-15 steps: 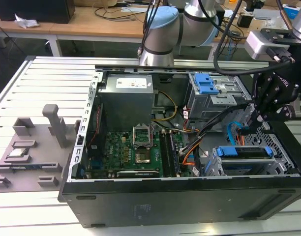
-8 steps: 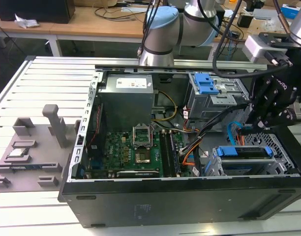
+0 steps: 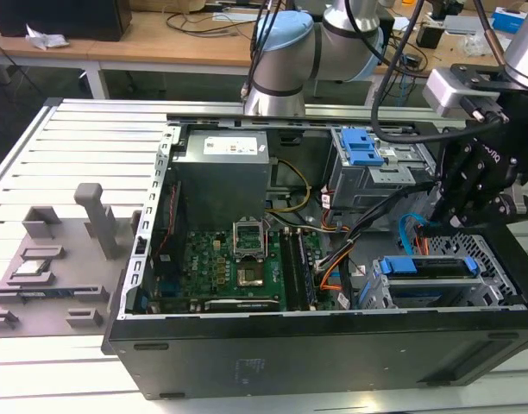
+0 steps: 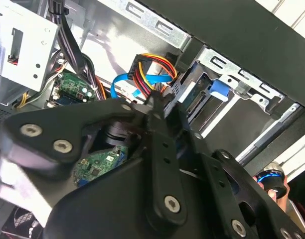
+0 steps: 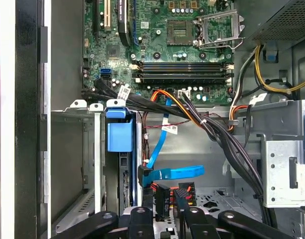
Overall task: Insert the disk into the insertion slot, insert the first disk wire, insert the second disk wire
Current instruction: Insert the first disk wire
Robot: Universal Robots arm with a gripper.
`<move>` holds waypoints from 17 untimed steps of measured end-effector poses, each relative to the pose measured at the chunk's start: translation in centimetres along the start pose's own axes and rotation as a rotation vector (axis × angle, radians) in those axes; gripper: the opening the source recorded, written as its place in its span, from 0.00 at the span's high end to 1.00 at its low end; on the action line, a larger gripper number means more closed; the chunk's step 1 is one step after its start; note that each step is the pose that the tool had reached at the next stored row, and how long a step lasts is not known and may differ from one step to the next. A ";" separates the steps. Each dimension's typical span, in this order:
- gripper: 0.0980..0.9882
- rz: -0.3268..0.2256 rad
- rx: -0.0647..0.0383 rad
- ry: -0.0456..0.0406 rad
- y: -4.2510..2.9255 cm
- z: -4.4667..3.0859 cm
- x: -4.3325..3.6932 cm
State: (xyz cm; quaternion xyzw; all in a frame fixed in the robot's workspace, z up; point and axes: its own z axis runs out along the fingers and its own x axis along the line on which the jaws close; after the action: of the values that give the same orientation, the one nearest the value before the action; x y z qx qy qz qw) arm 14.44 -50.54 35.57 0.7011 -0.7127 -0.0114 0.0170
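Disk (image 3: pixel 424 266) lies closest to me, seated in the insertion slot (image 3: pixel 499 259) at the near corner of the open computer case (image 3: pixel 290 354), its blue carrier level with the cage's perforated metal. Just above and behind it hangs the hand (image 3: pixel 434 226). In the first wrist view it looks clenched on the black plug of a disk wire (image 5: pixel 161 199), held near the disk's rear edge but, as far as I can judge, not yet pushed home.

That is where I would expect trouble. If the plug meets the disk's socket tilted or off to one side, the push could bend the contacts or shove the disk in its carrier. A flat blue cable (image 5: pixel 175 173) lies just beside the plug and could get trapped under it or catch on the hand.

Further in, the dark wire bundle (image 5: pixel 217 134) crosses the case, and its drag could twist the plug in the grip. Beyond sit the motherboard (image 3: pixel 238 267) and the grey bay (image 3: pixel 367 164), well apart from the work.
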 end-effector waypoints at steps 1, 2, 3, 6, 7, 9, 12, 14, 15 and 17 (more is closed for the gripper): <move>0.86 0.000 0.000 0.0001 0.00 0.00 0.00; 0.86 0.000 0.000 0.0002 0.00 0.00 0.00; 0.93 0.000 0.000 0.0003 0.00 0.00 0.00; 0.93 0.000 0.000 0.0006 0.00 0.00 0.00; 0.93 0.000 0.000 0.0005 0.00 0.01 0.10; 0.93 0.000 0.000 0.0005 -0.03 0.03 0.97; 0.93 0.000 0.000 0.0009 -0.06 0.09 2.31; 0.93 0.000 0.000 0.0013 -0.15 0.19 2.61; 0.93 0.000 0.000 0.0015 -0.25 0.24 2.64; 0.93 0.000 0.000 0.0035 -0.63 0.45 2.65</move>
State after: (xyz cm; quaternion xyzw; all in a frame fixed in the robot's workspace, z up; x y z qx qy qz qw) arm 15.01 -53.20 35.12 0.7011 -0.7127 -0.0102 0.0182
